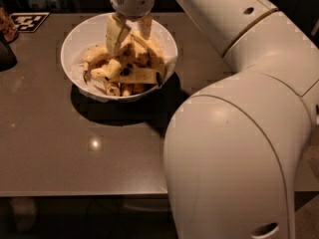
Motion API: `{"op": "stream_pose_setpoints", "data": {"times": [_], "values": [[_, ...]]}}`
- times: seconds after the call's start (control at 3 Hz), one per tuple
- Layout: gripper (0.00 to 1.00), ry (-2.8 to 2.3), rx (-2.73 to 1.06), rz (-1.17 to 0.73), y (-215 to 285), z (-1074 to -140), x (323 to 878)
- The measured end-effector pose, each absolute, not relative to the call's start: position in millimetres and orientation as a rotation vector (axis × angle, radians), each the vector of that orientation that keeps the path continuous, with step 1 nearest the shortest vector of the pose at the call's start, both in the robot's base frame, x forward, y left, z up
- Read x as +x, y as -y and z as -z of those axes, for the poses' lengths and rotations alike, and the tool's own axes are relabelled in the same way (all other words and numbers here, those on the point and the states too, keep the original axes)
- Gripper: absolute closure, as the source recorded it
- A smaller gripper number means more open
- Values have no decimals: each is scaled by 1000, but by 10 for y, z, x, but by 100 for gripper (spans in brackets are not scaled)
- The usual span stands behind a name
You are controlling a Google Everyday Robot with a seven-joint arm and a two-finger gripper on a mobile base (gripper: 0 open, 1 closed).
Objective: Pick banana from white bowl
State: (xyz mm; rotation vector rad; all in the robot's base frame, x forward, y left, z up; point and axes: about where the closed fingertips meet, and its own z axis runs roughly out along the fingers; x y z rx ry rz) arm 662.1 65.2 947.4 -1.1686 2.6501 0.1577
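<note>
The white bowl (75, 46) stands on the far middle of the table and holds a pile of yellow bananas. One long banana (142, 75) with a small dark oval mark near its middle lies across the front of the pile. My gripper (131, 34) hangs straight down over the back of the pile. Its two pale fingers (116, 34) are spread apart, and their tips reach down among the upper bananas. A banana of the pile shows between the fingers. I cannot tell whether they touch it.
The brown table (60, 148) has its front edge near the bottom. A black-and-white marker tag (29, 20) lies at the far left, next to a dark object (6, 54) at the left edge. My big white arm (234, 148) fills the right side.
</note>
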Motion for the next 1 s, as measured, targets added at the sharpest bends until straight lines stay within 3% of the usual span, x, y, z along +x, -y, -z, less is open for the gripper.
{"op": "stream_pose_setpoints", "data": {"times": [1.0], "values": [[35, -2663, -1194, -196, -694, -9480, 6638]]}}
